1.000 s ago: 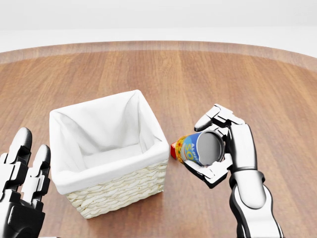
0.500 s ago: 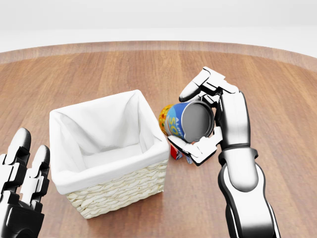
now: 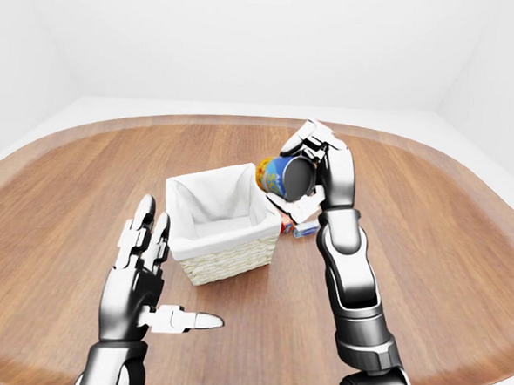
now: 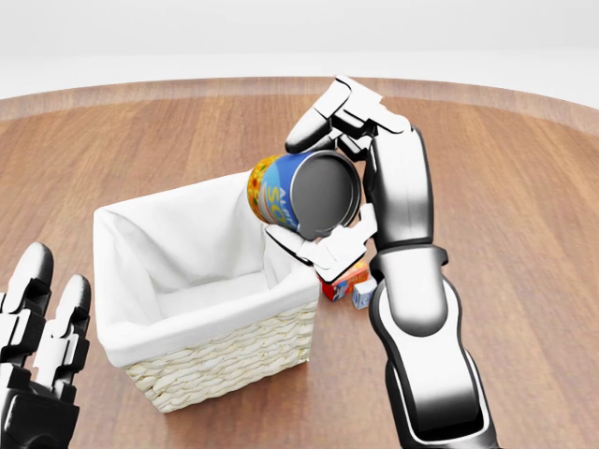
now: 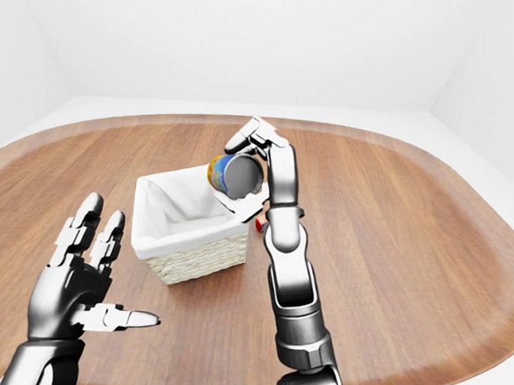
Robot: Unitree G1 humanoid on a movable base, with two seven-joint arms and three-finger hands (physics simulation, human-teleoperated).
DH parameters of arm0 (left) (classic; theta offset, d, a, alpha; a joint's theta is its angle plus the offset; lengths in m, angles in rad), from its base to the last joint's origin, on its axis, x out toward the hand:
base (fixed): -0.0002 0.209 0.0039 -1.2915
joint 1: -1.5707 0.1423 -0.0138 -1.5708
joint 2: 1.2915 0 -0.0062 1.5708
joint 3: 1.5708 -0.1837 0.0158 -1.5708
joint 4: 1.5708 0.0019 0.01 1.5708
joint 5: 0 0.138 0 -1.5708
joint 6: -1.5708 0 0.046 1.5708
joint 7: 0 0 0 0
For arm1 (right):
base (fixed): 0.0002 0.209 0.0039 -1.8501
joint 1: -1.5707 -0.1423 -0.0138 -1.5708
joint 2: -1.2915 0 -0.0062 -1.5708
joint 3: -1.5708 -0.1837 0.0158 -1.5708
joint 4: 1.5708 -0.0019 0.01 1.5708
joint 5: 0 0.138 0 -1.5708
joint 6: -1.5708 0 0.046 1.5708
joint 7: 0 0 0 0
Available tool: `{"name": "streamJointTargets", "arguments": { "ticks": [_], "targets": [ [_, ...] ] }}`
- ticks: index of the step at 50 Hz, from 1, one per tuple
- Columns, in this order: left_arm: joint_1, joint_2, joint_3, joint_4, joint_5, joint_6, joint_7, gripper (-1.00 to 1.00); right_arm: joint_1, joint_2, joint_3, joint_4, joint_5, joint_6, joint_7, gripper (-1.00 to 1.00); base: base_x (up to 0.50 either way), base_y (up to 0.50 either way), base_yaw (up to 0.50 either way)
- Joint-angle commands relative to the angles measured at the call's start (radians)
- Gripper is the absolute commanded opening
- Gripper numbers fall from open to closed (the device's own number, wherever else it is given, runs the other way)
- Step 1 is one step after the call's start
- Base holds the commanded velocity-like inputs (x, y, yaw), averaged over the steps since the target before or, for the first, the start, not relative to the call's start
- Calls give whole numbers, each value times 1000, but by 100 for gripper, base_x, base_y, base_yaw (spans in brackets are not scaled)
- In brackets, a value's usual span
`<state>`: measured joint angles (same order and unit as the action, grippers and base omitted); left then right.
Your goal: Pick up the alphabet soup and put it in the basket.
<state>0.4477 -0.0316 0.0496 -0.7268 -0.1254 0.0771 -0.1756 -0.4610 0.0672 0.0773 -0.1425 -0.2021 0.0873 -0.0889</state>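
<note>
**Blue soup can held over the basket's corner**

Wicker is showing under a white cloth lining on the basket, which is sitting on the wooden tabletop at the lower left of the head view. The right hand is gripping the soup can, its fingers curling over the top of the can and its thumb pressing from below. The can is lying on its side in the air, grey end facing the camera, right at the basket's upper right corner. A small red and white box is lying on the tabletop just beside the basket, below the can. The left hand is peeking in at the bottom left, fingers straight.

Moving to the left-eye view, the left hand is hovering open over the tabletop, fingers spread and thumb pointing right, holding nothing, near the basket. The can is showing above the basket's right rim.

Turning to the right-eye view, the can is overlapping the basket's upper right edge.
</note>
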Motion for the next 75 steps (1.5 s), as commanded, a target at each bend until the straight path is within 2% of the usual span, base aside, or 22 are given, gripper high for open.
{"name": "streamJointTargets", "arguments": {
  "ticks": [1,13,27,39,46,48,54,64,73,74,75],
  "targets": [
    [3,-3,6,-5,-5,1,-8,100,-90,55,29,93,-4,0,-66,-100,0,0,0],
    [5,-6,18,-19,-13,10,-13,100,-161,126,50,265,3,0,-117,-100,0,0,0],
    [15,-13,21,-30,-17,9,-25,100,-241,213,77,471,-43,0,-200,-100,0,0,0],
    [25,-17,25,-43,-21,9,-33,100,-338,239,56,643,-42,0,-248,-100,0,0,0],
    [28,-20,29,-46,-24,8,-37,100,-344,253,68,688,-57,0,-269,-100,0,0,0],
    [38,-22,25,-51,-23,1,-40,100,-348,263,74,734,-75,0,-290,-100,0,0,0],
    [26,-22,32,-42,-25,5,-40,100,-368,271,66,797,-91,0,-308,-100,0,0,0],
    [30,-20,27,-39,-22,0,-40,100,-426,282,56,1026,-126,0,-390,-100,0,0,0],
    [25,-20,30,-37,-22,5,-41,100,-437,282,47,1043,-129,0,-396,-100,0,0,0],
    [30,-19,35,-48,-30,8,-44,100,-495,282,22,1159,-119,-40,-423,-100,0,0,0],
    [30,-20,35,-49,-30,9,-45,100,-507,282,18,1183,-116,-52,-427,-100,0,0,0]
  ]
}}
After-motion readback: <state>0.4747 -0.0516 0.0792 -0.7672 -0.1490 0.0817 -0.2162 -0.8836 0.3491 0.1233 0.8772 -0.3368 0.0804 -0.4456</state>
